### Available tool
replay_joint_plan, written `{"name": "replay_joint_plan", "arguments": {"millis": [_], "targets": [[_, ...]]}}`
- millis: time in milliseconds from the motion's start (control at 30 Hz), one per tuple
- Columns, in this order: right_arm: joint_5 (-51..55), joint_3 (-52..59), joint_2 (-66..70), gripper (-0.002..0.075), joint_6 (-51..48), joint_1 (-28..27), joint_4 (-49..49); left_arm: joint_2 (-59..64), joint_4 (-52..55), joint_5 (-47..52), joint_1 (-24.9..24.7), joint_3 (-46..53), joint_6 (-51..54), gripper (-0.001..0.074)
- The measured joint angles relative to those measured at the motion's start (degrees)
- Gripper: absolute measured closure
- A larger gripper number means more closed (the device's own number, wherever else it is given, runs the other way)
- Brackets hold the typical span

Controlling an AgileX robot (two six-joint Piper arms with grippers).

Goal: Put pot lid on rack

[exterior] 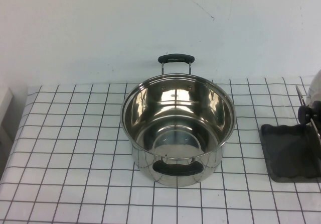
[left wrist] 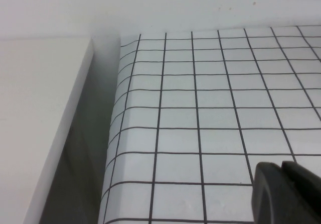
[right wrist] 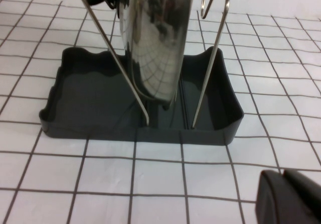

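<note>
The round shiny stainless-steel pot lid [right wrist: 158, 38] stands on edge between thin wire uprights of the dark grey wavy-rimmed tray rack [right wrist: 70, 91].

No legible text, labels, brands, numbers or signs found on any surface in any view.
</note>
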Motion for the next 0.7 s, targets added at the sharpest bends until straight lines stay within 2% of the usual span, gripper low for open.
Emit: {"name": "replay_joint_plan", "arguments": {"millis": [700], "targets": [[0.0, 0.0, 0.0, 0.0729, 0.0, 0.0, 0.0, 0.0, 0.6, 0.0, 0.5, 0.0, -1.96, 0.0737]]}}
